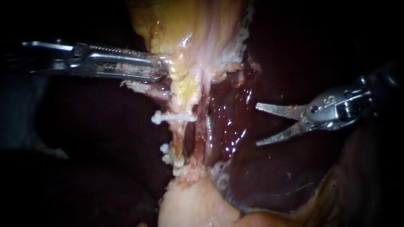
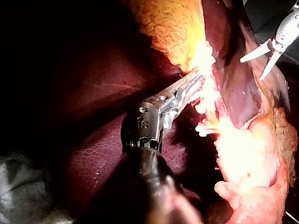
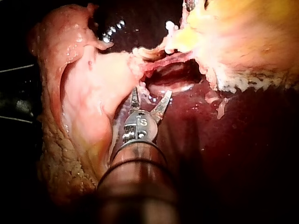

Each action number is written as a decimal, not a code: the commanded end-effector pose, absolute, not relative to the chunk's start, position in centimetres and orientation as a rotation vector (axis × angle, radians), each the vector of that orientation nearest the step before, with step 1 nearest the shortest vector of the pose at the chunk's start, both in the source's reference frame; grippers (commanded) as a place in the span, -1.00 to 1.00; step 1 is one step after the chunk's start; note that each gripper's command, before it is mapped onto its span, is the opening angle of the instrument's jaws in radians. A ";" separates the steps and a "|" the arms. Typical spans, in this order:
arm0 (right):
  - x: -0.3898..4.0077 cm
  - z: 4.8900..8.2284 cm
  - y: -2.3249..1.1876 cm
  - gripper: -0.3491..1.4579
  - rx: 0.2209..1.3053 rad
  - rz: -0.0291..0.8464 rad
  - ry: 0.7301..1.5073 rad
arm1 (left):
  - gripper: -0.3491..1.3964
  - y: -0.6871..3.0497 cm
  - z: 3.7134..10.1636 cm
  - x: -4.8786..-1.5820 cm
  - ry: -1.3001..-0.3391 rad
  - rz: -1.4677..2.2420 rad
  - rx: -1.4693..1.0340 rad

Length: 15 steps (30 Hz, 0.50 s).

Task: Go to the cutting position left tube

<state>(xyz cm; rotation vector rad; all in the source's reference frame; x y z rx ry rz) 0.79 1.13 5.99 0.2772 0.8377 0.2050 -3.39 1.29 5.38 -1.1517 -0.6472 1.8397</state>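
Two thin tubes run down from the yellow gallbladder (image 1: 181, 29). The left tube (image 1: 182, 136) carries a white clip (image 1: 174, 117) across it and more white clips (image 1: 169, 154) lower down. The right tube (image 1: 206, 132) lies just beside it. My left instrument (image 1: 162, 70) comes in level from the left, its jaws shut on the gallbladder's lower edge. My right instrument (image 1: 257, 125) has two thin blades standing open. It hovers over the liver, well to the right of both tubes and touching nothing. In the right wrist view these blades (image 3: 151, 93) point at the gap under the tubes.
Dark red, glossy liver (image 1: 235, 126) lies behind and to the right of the tubes. A pale lump of tissue (image 1: 193, 206) sits at their lower end. The left wrist view shows my left instrument (image 2: 194, 86) on the tissue and the open blades (image 2: 261, 60) beyond.
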 end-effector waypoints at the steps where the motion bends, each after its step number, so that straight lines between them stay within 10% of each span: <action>1: 0.79 5.99 1.13 0.99 0.277 0.205 0.838 | -1.00 1.31 5.35 -3.36 -0.652 1.838 -1.153; 15: 0.84 5.96 1.11 0.99 0.306 0.195 0.851 | -1.00 1.60 4.79 -2.85 -0.630 1.793 -1.159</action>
